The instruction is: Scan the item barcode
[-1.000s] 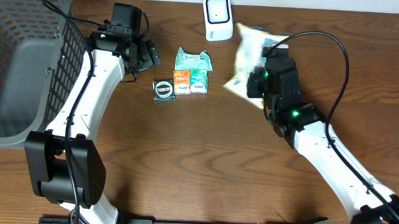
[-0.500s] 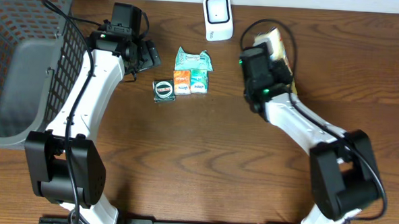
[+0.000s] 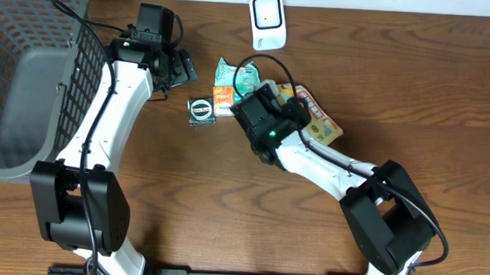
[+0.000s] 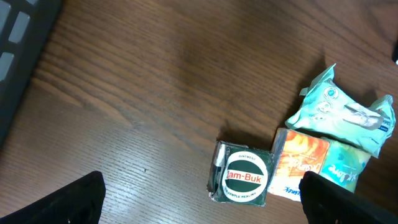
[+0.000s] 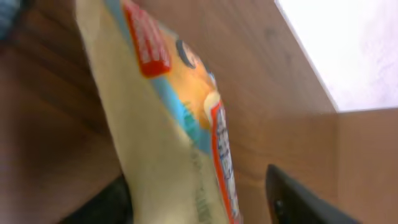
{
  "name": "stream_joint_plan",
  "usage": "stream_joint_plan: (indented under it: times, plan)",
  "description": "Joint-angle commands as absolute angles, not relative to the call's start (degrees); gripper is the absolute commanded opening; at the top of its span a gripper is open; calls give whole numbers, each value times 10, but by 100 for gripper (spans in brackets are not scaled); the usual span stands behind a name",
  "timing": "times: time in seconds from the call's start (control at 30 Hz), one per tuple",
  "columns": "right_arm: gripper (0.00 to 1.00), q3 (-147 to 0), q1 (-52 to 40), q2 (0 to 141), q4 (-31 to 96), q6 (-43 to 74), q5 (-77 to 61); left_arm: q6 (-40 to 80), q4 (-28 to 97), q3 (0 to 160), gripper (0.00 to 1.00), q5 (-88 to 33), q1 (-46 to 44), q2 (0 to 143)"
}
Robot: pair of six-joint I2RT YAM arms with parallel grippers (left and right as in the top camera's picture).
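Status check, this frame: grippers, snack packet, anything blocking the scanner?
Left gripper open, empty. Right gripper straddles snack packet, grip unclear. Packet short of white scanner; small packs crowd beside it.

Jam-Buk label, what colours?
Jam-Buk label: white centre, red lettering, dark green ring. Left wrist view shows it best.
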State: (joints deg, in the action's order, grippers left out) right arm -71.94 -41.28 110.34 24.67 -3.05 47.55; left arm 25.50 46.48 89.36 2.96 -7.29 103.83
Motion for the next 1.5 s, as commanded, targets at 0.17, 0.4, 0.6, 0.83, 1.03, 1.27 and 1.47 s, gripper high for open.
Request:
stream_joint_plan:
  times: [0.17, 0.4, 0.6, 0.83, 1.03, 1.27, 1.47]
  plan:
    - [74, -865, -276, 1067, 359, 16, 159, 256, 467, 898, 98, 35, -73, 1041]
    - [80, -851, -111, 1096, 382, -35, -205, 256, 467, 898, 98, 35, -73, 1041]
    - [86, -848, -56, 1173, 377, -46, -320, 256, 467, 898, 98, 35, -73, 1041]
    - [72, -848, -68, 1262, 377, -48, -328, 256, 467, 898, 98, 35, -73, 1041]
    - [3, -850, -76, 1271, 376, -9, -321, 256, 467, 898, 98, 35, -73, 1041]
    - [1, -895, -76, 1233, 330, 87, -321, 256, 467, 898, 98, 35, -73, 1041]
    - [1, -947, -77, 1192, 220, 176, -321, 256, 467, 898, 98, 35, -73, 1041]
